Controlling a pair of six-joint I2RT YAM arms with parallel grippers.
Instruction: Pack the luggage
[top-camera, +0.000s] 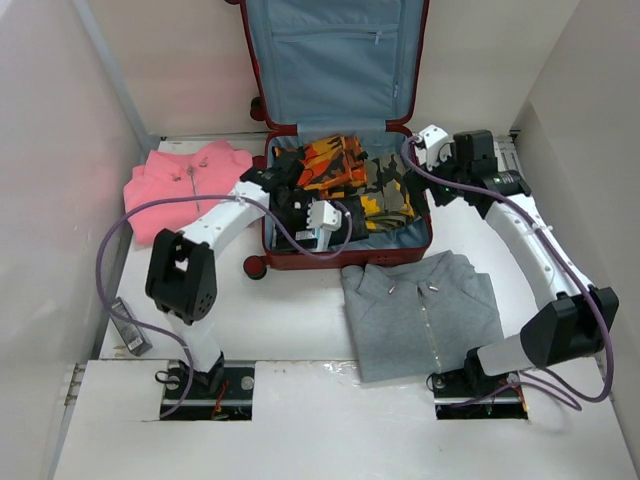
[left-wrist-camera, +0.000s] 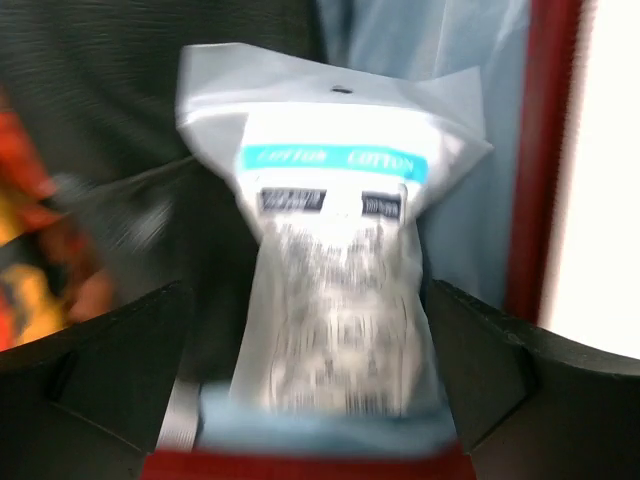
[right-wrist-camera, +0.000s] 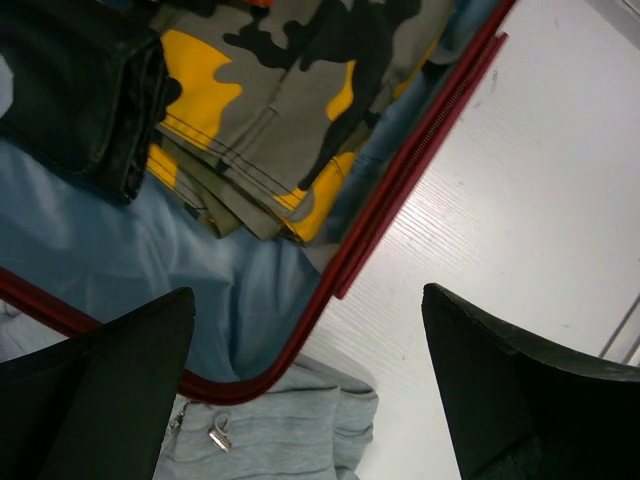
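The luggage (top-camera: 330, 80) is a dark-red hard-shell case lined in light blue fabric, lying open in the far middle of the white worktop (top-camera: 290, 310). Its base shell lies flat, and its lid stands raised at the far side, showing a zipped pocket in the lining. A small dark-red wheel (top-camera: 255, 267) sticks out at the near-left corner of the base, so the wheel end points to the left arm's side. The hinge runs along the far edge of the base, and the case's long axis lies across the worktop from left to right. Inside the base lie an orange-and-black garment (top-camera: 335, 160), a folded camouflage garment with yellow patches (right-wrist-camera: 300, 90) and a black folded item (right-wrist-camera: 80, 90). In the near-right corner, bare blue lining shows. The left end effector (left-wrist-camera: 305, 300) is over the left part of the base, open around a white packet (left-wrist-camera: 335, 180) with a turquoise band, though that view is blurred. The right end effector (right-wrist-camera: 308, 300) hangs released over the near-right corner of the red rim, its fingers wide apart with nothing between them. A pink top (top-camera: 185, 185) lies left of the case, and a grey zip top (top-camera: 420, 310) lies just in front of it, its collar at the rim
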